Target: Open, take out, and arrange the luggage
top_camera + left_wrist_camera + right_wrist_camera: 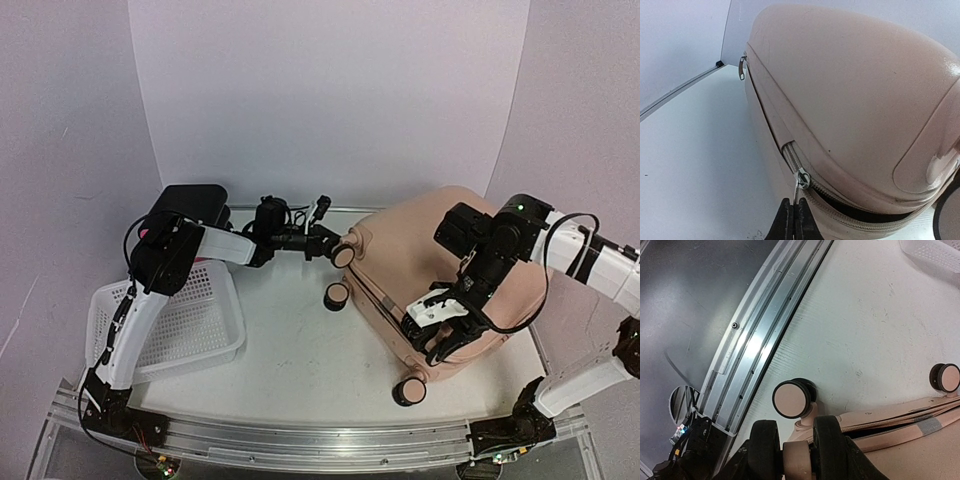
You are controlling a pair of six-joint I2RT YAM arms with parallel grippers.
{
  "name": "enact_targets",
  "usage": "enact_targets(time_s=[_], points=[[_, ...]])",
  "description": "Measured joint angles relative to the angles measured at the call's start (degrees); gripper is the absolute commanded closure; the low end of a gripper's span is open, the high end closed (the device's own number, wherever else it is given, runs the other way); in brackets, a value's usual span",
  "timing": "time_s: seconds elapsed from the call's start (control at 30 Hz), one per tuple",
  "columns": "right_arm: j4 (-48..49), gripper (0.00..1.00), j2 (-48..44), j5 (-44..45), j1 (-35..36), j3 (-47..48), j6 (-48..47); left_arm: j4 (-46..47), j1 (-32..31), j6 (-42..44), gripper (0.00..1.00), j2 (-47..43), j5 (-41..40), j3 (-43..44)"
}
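The suitcase (pixel 450 250) lies on its side on the right half of the table (pixel 290 350), wheels pointing left and towards the near edge. The left claw (pixel 793 205) is at its far left corner, pinched tight on the zipper pull (pixel 799 186); beside the pull the zip gapes, showing a dark slit. The right claw (pixel 797 434) sits at the near side of the case, its two black fingers (pixel 765 450) clamped around one pink wheel (pixel 797 460). A white basket (pixel 180 320) stands at the table's left, a black box (pixel 195 200) behind it. The tabletop is white, with a metal rail (pixel 300 440) along its near edge and pale walls around.
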Motion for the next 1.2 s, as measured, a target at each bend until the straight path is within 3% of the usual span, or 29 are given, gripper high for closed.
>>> enact_targets(time_s=[0.07, 0.2, 0.27, 0.33, 0.4, 0.5, 0.67, 0.83, 1.0, 1.2], points=[[-0.9, 1.00, 0.4, 0.0, -0.2, 0.8, 0.6, -0.1, -0.7, -1.8, 0.89, 1.1, -1.9, 1.7], [-2.6, 1.00, 0.4, -0.2, -0.2, 2.6, 3.9, -1.2, -1.2, -5.4, 0.53, 0.8, -9.8, 1.9], [-2.3, 1.00, 0.4, -0.8, 0.0, 3.8, 7.0, -3.1, -0.3, -7.3, 0.45, -0.8, -14.1, -0.3], [-1.0, 1.00, 0.4, -1.6, 0.1, 5.1, 11.0, -7.1, 0.9, -7.8, 0.24, -4.7, -17.5, -4.4], [1.2, 1.00, 0.4, -2.5, 0.2, 6.1, 15.5, -12.6, 1.9, -7.9, 0.15, -9.7, -19.7, -7.4], [5.2, 1.00, 0.4, -2.8, 0.3, 7.6, 22.8, -20.7, 3.1, -8.0, 0.13, -20.3, -22.4, -10.0], [7.1, 1.00, 3.6, -0.5, 0.1, 13.9, 33.4, -23.8, 2.1, -8.8, 0.18, -39.4, -22.7, -16.2], [7.5, 1.00, 11.3, 2.6, -0.8, 26.0, 42.2, -23.3, -6.2, -7.6, 0.24, -53.4, -23.2, -26.1], [7.6, 1.00, 19.7, 3.9, -1.4, 38.2, 48.6, -18.9, -18.3, -6.1, 0.24, -58.4, -26.0, -41.1], [6.9, 1.00, 29.6, 4.0, -6.0, 52.9, 54.5, -6.8, -26.7, -4.8, 0.06, -58.1, -32.7, -53.2]])
